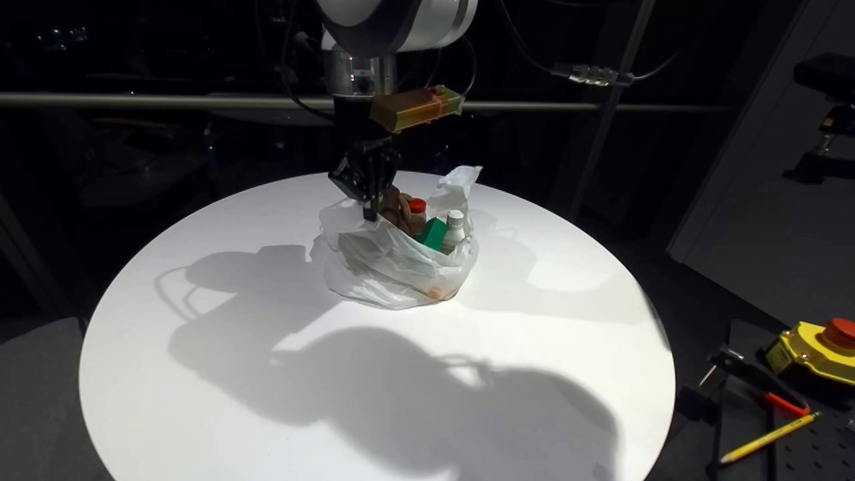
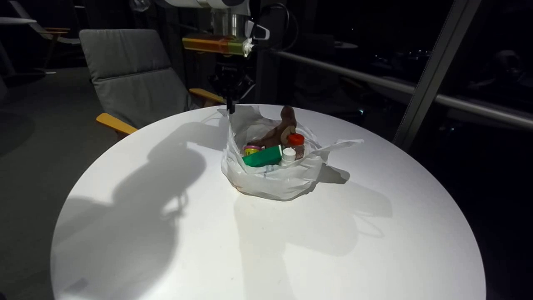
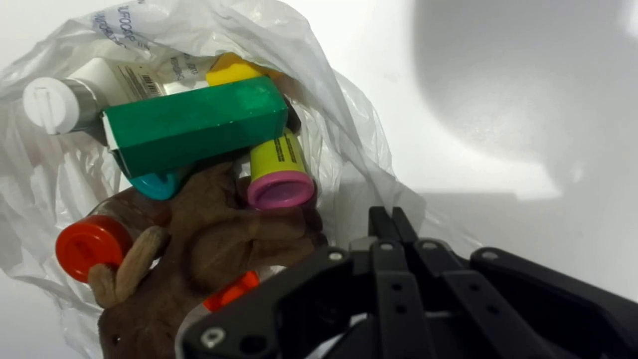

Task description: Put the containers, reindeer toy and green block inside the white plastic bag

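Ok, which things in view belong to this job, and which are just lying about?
Part of the job:
bag
reindeer
green block
white-capped bottle
red-capped bottle
pink-lidded pot
blue item, yellow item (part hidden, probably containers)

Just lying about:
pencil
red-button box
orange item (unclear)
chair

Black two-fingered gripper (image 2: 230,109) at the wrinkled white plastic bag (image 2: 270,187), seemingly pinching its rim; inside, green rectangular block (image 2: 263,158) beside small white-capped bottle (image 2: 288,155), brown plush reindeer toy (image 2: 280,132) behind!
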